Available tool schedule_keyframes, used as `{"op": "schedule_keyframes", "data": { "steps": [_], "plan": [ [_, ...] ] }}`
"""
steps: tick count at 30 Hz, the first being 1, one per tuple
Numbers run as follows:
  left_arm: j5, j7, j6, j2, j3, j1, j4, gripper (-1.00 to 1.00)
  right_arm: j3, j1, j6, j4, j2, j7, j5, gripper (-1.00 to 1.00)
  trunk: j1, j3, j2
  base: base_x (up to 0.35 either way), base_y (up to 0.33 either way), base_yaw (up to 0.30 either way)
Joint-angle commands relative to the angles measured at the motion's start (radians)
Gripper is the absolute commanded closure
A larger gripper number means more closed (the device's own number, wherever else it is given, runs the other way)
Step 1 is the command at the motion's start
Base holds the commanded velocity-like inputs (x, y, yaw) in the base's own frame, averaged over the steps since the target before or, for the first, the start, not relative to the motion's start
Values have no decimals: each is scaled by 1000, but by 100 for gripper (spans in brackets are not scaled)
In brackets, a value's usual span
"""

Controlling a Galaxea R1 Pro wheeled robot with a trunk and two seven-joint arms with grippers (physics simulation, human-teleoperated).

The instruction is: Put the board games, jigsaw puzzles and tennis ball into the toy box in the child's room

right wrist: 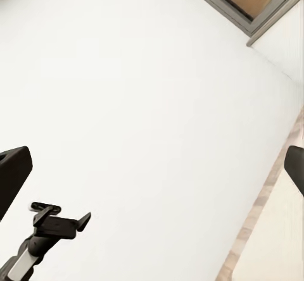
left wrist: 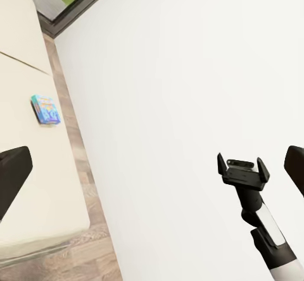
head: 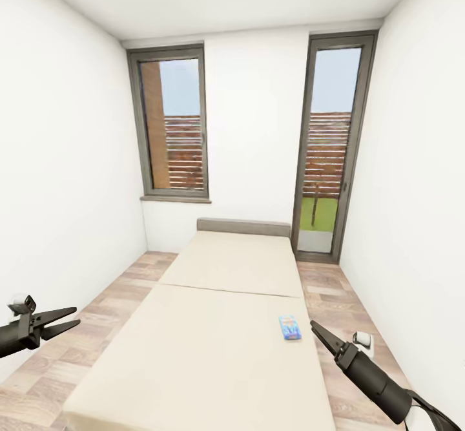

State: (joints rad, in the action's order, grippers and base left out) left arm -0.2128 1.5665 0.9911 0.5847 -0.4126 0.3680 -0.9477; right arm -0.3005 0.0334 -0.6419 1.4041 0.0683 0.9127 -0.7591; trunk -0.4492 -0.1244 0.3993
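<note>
A single board game (head: 290, 327) lay flat on the bed (head: 213, 340), on the nearer of the two beige mattress sections and close to its right edge; its long axis ran roughly along the bed's length, tilted a little off the mattress edge. It was a thin rectangular box, light blue with an orange mark and darker blue shapes on its face, and from the left wrist view (left wrist: 45, 109) its thin side edge showed as well. The mattress looked smooth and plain, split by one seam across its width, with a low grey headboard (head: 243, 227) at the far end. The floor (head: 123, 289) on both sides was pale wood plank, the walls flat white, and two tall grey-framed windows (head: 171, 127) stood in the far wall. The left gripper (head: 64, 319) hung over the floor left of the bed, its dark tapered fingers spread apart and empty. The right gripper (head: 318, 329) hovered just right of the board game, holding nothing; whether its fingers were parted could not be told.
</note>
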Motion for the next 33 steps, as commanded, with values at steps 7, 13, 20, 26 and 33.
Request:
{"op": "schedule_keyframes", "data": {
  "steps": [7,13,20,26,33],
  "plan": [
    [1,4,11,0,0,0,0,-100,-1,0,-10,-2,1,-1,-6,-100,-1,5,1,109,-30,-18],
    [1,4,11,0,0,0,0,-100,-11,0,-11,-3,1,-2,-6,-100,-1,13,1,103,-5,-6],
    [1,4,7,0,0,0,0,-100,-33,0,-12,-3,0,-1,-6,-100,-1,21,1,195,-47,-128],
    [1,4,2,0,-1,0,0,-100,-36,0,-11,-3,-1,-1,-6,-100,-1,22,1,131,-111,-189],
    [1,4,2,0,-1,0,0,-100,-36,0,-10,-2,-1,-1,-6,-100,-1,22,1,33,-28,-44]
  ]
}}
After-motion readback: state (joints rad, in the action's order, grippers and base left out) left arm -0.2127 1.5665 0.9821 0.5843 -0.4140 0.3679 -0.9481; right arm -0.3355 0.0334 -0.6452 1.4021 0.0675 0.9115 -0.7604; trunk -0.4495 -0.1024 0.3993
